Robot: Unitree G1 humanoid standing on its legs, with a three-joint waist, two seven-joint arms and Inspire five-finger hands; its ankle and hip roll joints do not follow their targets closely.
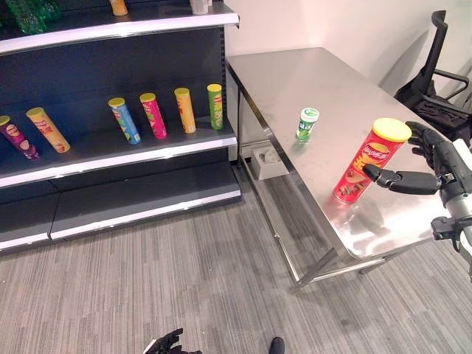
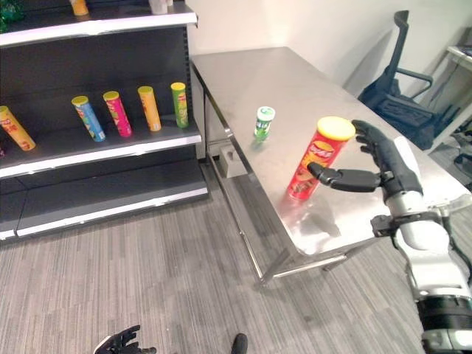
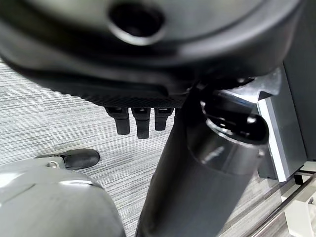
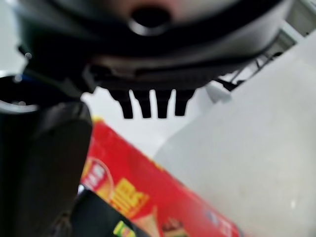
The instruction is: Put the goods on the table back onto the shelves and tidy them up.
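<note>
A: Two big fixtures: dark shelf unit [image 1: 118, 158] at left, steel table [image 1: 324, 88] just beside it on the right.

B: On the shelf?

A: Six tall cans on mid shelf, standing upright: purple [image 1: 18, 137], orange [image 1: 47, 129], blue [image 1: 124, 119], pink [image 1: 153, 115], yellow [image 1: 184, 110], green [image 1: 214, 106]. Green bottles [image 1: 33, 13] up on the top shelf, prob. more goods there, cut off by the frame.

B: And the table?

A: Red chip can [image 1: 369, 161] w/ yellow lid, upright, near front edge. Small green-white bottle [image 1: 307, 124] standing well apart, toward the shelf.

B: Hands?

A: Right hand [image 2: 383, 166] around the red can's upper part, thumb on its front, fingers spread behind the lid, not clamped yet. Left hand [image 1: 171, 344] low over the floor, fingers loose, holding nothing.
</note>
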